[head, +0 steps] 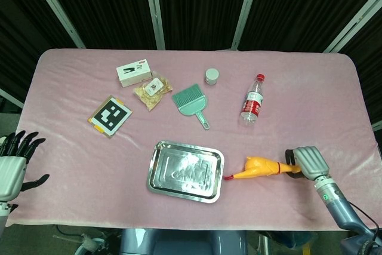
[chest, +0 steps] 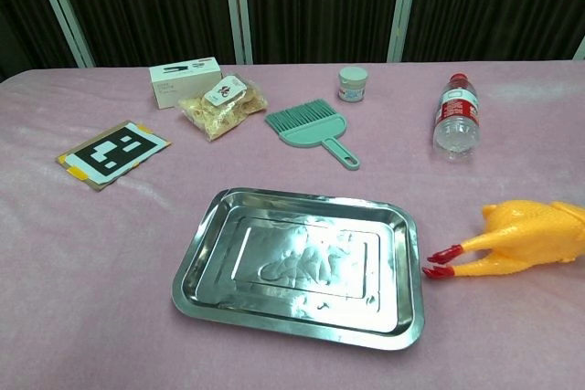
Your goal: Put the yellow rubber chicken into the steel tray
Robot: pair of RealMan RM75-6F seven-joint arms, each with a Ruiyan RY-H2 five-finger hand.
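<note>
Transport is the step under way: the right hand, at about four o'clock on the pink table, is gripping the yellow rubber chicken by its head end, fingers wrapped around the neck, and is holding it stretched toward nine o'clock. In the chest view the chicken is pointing its red feet at the steel tray, the toes sitting just beside the tray's three-o'clock rim, possibly touching it; whether the body is resting on the cloth or hanging slightly above it cannot be told. The tray is lying at six o'clock with nothing in it. The left hand is waiting at the table's eight-o'clock edge, fingers spread apart and holding nothing.

Judging from this layout, the carry has only just begun. The next move is calling for a lift so the feet are clearing the raised rim, more travel toward nine o'clock until the body is over the tray floor, then a release.
</note>
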